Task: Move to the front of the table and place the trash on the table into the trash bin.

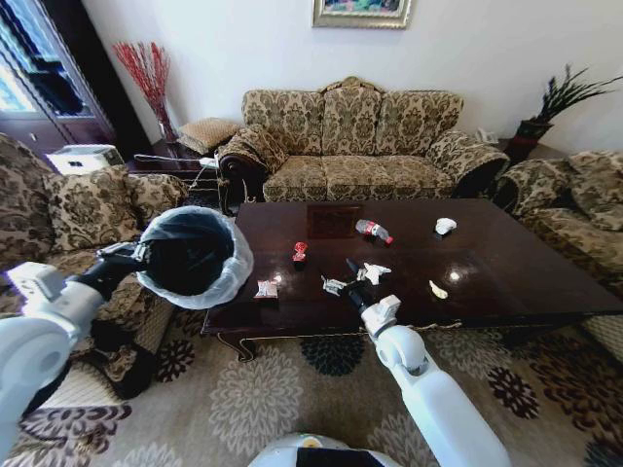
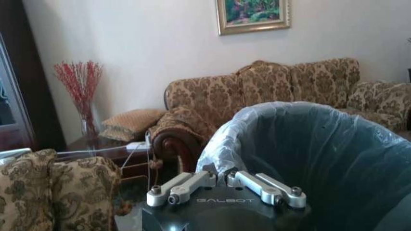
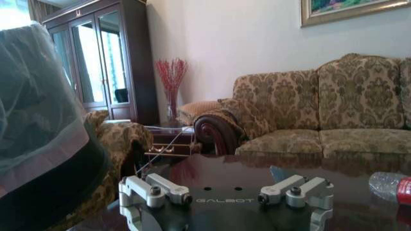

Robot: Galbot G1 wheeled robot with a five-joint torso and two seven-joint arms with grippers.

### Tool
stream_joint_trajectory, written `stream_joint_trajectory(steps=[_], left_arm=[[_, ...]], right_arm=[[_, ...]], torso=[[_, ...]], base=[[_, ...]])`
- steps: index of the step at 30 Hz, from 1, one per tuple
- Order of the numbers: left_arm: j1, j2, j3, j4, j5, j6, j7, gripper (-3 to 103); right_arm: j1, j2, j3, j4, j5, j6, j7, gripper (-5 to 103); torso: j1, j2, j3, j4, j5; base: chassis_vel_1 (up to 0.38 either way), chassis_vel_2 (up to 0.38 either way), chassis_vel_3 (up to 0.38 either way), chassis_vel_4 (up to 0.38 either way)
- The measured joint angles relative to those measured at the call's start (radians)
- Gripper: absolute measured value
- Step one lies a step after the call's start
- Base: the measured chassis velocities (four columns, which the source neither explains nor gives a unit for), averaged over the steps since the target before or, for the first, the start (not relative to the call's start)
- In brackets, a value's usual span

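Two arms share the job: the right gripper (image 1: 352,282), fingers apart, hovers over the table (image 1: 526,282) beside the white crumpled paper (image 1: 374,272), while the left gripper (image 1: 136,255), fingers clamped on its rim, holds the trash bin (image 1: 195,255) off the table's left end.

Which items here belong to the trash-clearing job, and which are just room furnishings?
Job: table; trash bin, held by left hand; bottle; red wrapper; crumpled papers; right hand.
Not job: sofa; red twigs vase; framed picture.
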Motion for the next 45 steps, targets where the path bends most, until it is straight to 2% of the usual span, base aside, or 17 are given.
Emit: stream_joint_trajectory(steps=[15,18,22,25,30,33,35,38,42,44,45], left_arm=[[-0.005,0.013,-0.003,0.008,0.001,-0.002,0.000,3],[-0.003,0.012,-0.005,0.008,0.001,-0.003,0.001,3],[0.006,0.009,-0.012,0.006,0.001,-0.004,0.001,3],[0.015,0.008,-0.013,0.002,0.003,-0.004,0.001,3],[0.022,0.005,-0.013,-0.004,0.004,-0.004,0.004,3],[0.024,0.003,-0.013,-0.004,0.004,-0.005,0.004,3],[0.024,0.004,-0.012,-0.002,0.005,-0.005,0.004,3],[0.023,0.007,-0.011,0.000,0.005,-0.005,0.004,3],[0.023,0.009,-0.010,0.003,0.005,-0.005,0.003,3],[0.023,0.009,-0.008,0.004,0.005,-0.006,0.003,3],[0.023,0.009,-0.008,0.004,0.005,-0.006,0.003,3]], right_arm=[[-0.022,0.032,-0.042,-0.053,-0.049,0.047,-0.015,100],[-0.021,0.045,-0.070,-0.086,-0.057,0.058,0.008,100],[0.000,0.090,-0.114,-0.161,-0.074,0.058,0.027,100],[0.041,0.151,-0.148,-0.246,-0.108,0.052,0.081,100],[0.097,0.221,-0.169,-0.358,-0.126,0.041,0.177,100],[0.116,0.240,-0.171,-0.392,-0.124,0.033,0.195,100],[0.138,0.262,-0.178,-0.436,-0.107,0.024,0.202,100],[0.149,0.278,-0.181,-0.462,-0.084,0.014,0.207,100],[0.160,0.298,-0.181,-0.497,-0.061,0.001,0.210,102],[0.166,0.307,-0.178,-0.516,-0.056,-0.002,0.214,95],[0.166,0.307,-0.178,-0.516,-0.056,-0.002,0.214,95]], torso=[[0.000,0.000,0.000,0.0005,-0.0006],[0.000,0.000,0.000,0.0003,-0.0002],[0.000,0.000,0.000,0.0009,-0.0010],[0.000,0.000,0.000,0.0015,-0.0006],[0.000,0.000,0.000,-0.0007,0.0007],[0.000,0.000,0.000,-0.0009,-0.0001],[0.000,0.000,0.000,0.0006,-0.0004],[0.000,0.000,0.000,0.0012,-0.0008],[0.000,0.000,0.000,0.0005,-0.0003],[0.000,0.000,0.000,0.0001,0.0001],[0.000,0.000,0.000,0.0001,0.0001]], base=[[0.113,0.118,-0.106,-0.130],[0.233,0.224,-0.242,-0.216],[0.191,0.154,-0.160,-0.147],[0.086,0.070,-0.019,-0.027],[-0.042,-0.020,0.012,-0.003],[-0.063,-0.038,0.022,-0.003],[0.000,0.000,0.000,0.000],[0.000,0.000,0.000,0.000],[0.000,0.000,0.000,0.000],[0.000,0.000,0.000,0.000],[0.000,0.000,0.000,0.000]])
